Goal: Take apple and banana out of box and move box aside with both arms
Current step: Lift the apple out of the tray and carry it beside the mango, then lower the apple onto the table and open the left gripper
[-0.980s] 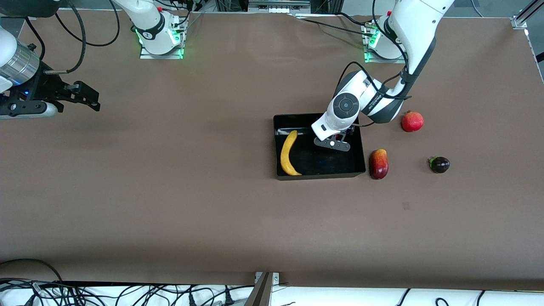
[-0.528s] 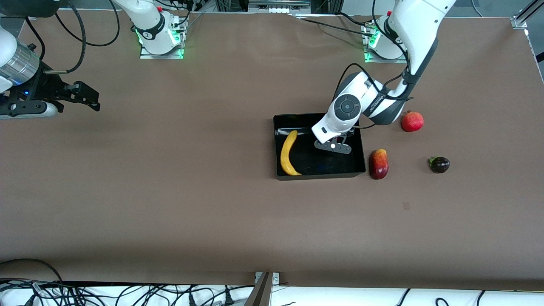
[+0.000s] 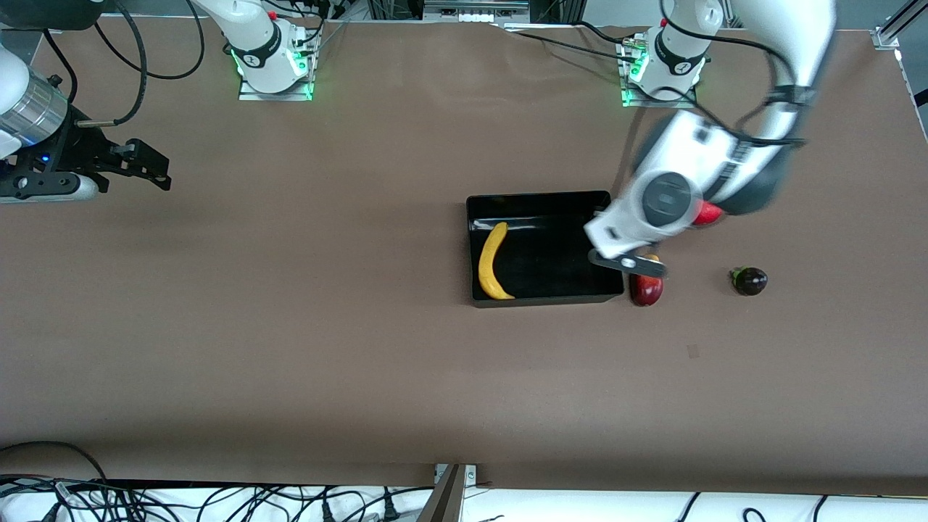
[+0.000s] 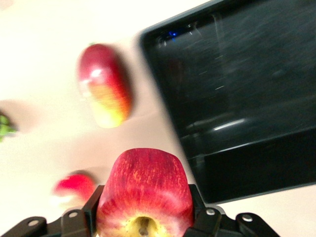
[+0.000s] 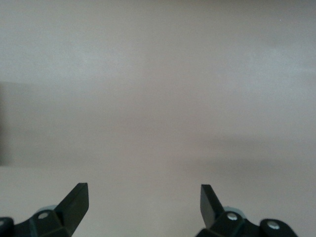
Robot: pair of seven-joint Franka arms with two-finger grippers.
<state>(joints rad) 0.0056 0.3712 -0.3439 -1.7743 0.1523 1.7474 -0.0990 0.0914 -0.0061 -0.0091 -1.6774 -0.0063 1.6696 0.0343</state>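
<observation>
A wide brown worktop (image 3: 290, 326) carries everything here. Two white jointed robot arms rise from bases along its upper edge in the front view.

The left arm (image 3: 761, 145) reaches down over the corner of the black rectangular open-top plastic tray (image 3: 544, 290) that lies toward the left arm's end of the worktop. The right arm (image 3: 22, 109) waits at the right arm's end of the worktop, well apart from the tray.

The tray sits about midway across the worktop, somewhat toward the left arm's end. Inside it, along the wall toward the right arm's end, lies a long curved yellow banana (image 3: 493, 262).

The left claw (image 4: 143, 222) is clamped on a small round red apple with yellow patches (image 4: 144, 193), one finger on each side of it. It hangs in the air over the worktop just beside the tray's wall.

The right claw (image 5: 143, 202) has its fingers spread wide with nothing between them, over bare worktop.

Just beside the tray, toward the left arm's end, lies an oblong red and yellow fruit (image 3: 647, 290), partly covered by the left claw in the front view. A round red fruit (image 3: 709, 213) peeks out from under the left arm, farther from the front camera. A small dark purple fruit with a green stem (image 3: 749, 280) lies closer still to the left arm's end.
</observation>
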